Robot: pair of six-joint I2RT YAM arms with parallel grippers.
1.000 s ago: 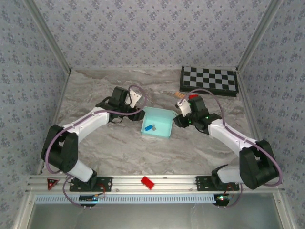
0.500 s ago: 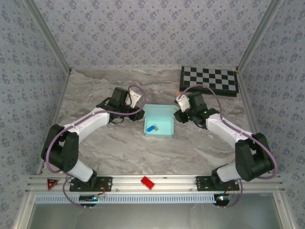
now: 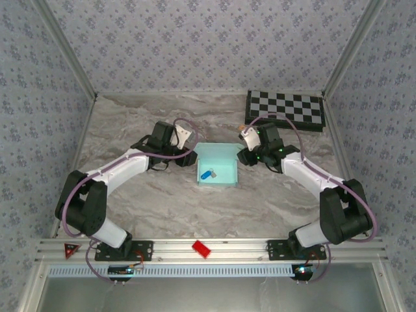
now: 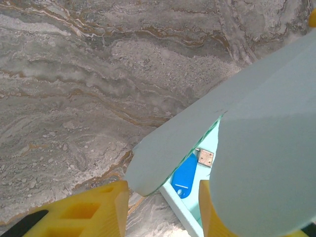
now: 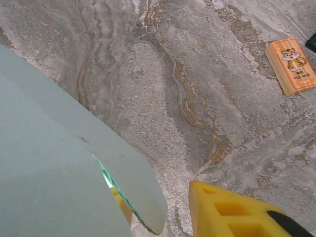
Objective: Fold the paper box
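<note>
while the paper box (image 3: 220, 162) sits on the table (image 3: 130, 130) between both arms, left gripper (image 4: 162, 190) and right gripper (image 5: 155, 190) each straddle a side flap, jaws part open, a blue object (image 3: 207, 174) lying inside.

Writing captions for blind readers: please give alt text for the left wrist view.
Pale mint flaps of the paper box cover the right side, above a grey marbled table. Through a gap between flaps, a small blue object shows inside. Two yellow fingers sit at the bottom edge, one flap's rounded corner between them.
</note>
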